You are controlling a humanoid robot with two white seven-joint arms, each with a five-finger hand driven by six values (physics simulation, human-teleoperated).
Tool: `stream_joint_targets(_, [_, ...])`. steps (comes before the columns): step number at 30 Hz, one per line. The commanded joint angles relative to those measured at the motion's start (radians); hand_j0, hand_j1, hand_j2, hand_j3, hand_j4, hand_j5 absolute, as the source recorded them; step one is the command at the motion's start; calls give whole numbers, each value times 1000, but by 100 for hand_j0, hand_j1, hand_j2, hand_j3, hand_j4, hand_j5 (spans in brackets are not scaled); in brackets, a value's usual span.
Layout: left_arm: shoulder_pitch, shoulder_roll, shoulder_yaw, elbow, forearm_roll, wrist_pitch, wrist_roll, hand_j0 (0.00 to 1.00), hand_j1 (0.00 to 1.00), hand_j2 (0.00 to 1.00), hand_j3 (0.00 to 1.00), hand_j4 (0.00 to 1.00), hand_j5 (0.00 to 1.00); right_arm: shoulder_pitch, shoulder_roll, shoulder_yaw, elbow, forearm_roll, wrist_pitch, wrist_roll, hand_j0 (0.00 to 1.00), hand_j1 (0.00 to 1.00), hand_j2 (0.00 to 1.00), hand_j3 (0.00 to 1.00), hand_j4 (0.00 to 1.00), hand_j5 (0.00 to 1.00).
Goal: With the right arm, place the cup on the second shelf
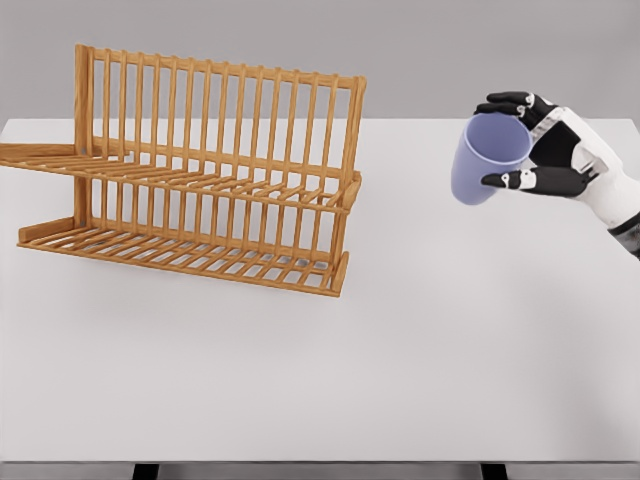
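The right hand (pixel 545 145) grips a lavender cup (pixel 487 158), black fingers wrapped around its sides, holding it tilted in the air above the white table (pixel 400 380) near the table's far right corner. The wooden dish rack (pixel 200 175), with an upper and a lower slatted shelf, stands well apart from the cup toward the table's far left edge.

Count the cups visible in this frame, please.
1. The cup, pale purple, is held off the table in the right hand, right of the wooden rack. Nothing in view could hide another.
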Motion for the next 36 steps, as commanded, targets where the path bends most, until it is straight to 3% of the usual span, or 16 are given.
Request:
stream_joint_targets(1, [0,0,0,0,0,0,0,100,100,100,100,100,100,-3,30,1,-1,2,20,0,73,73,73,73,73,73])
stream_joint_targets(14, [0,0,0,0,0,0,0,100,100,100,100,100,100,-115,178,12,0,84,112,0,72,72,72,72,72,72])
stream_joint_targets(28, [0,0,0,0,0,0,0,100,100,100,100,100,100,-167,219,29,-18,90,142,0,72,72,72,72,72,72])
stream_joint_targets(36, [0,0,0,0,0,0,0,100,100,100,100,100,100,-196,257,29,-66,90,192,0,72,72,72,72,72,72])
